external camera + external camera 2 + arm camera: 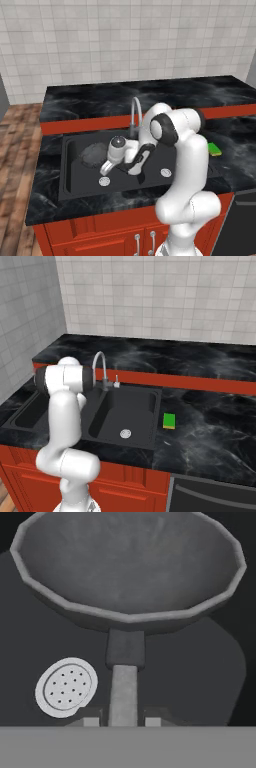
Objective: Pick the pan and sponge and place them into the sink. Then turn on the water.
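Observation:
The dark grey pan (130,567) sits low in the left basin of the black sink (70,175), its bowl (91,153) near the basin's back. My gripper (122,721) is shut on the pan's straight handle (124,687), which runs between the two fingertips. From the left base view the hand (106,166) reaches down into that basin beside its drain (104,181). The green sponge (214,149) lies on the counter right of the sink (169,421), apart from the gripper. No water shows at the faucet (135,112).
The silver gooseneck faucet (100,363) rises behind the divider. The right basin (140,406) holds only its drain (125,433). A round drain (66,687) lies just left of my fingertips. Black marble counter (150,92) surrounds the sink, with a tiled wall behind.

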